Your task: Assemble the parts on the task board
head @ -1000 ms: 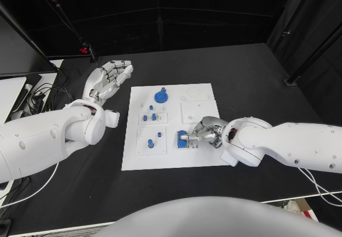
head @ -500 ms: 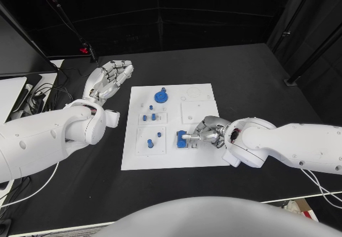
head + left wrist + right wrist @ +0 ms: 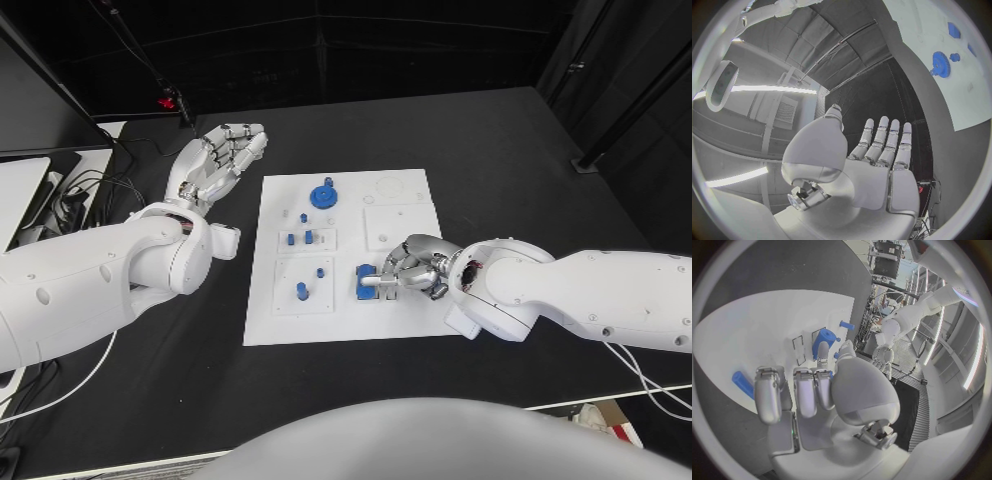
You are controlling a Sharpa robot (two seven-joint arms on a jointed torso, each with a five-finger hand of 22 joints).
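1. The task board (image 3: 346,300) lies flat on the black worktop (image 3: 490,150), its long side running away from the robot.
2. The right hand (image 3: 408,272) is over the board's near right part, fingers curled toward a blue block (image 3: 366,283) seated near the middle of the board's near half. One fingertip reaches the block's right side in the head view; whether the hand actually grips it I cannot tell.
3. In the right wrist view the fingers (image 3: 795,390) hang bunched together above the white plate, with the large blue block right at the fingertips and smaller blue pieces further along the board.
4. The left hand (image 3: 219,160) rests off the board, beside its far left corner — fingers straight, slightly spread, holding nothing. The left wrist view shows the same: flat palm, fingers (image 3: 886,142) extended side by side over the dark worktop, well apart from the board.
5. Other parts on the board:
   - a blue gear (image 3: 326,195) at the far end, left of centre
   - a small blue peg (image 3: 304,217) just nearer than the gear
   - a pair of small blue pieces (image 3: 303,238) in a square recess on the left side
   - a blue piece (image 3: 302,290) in the near left recess, with a smaller one (image 3: 319,271) just beyond it
6. The board's right side carries pale raised plates (image 3: 401,225) — no blue on them.
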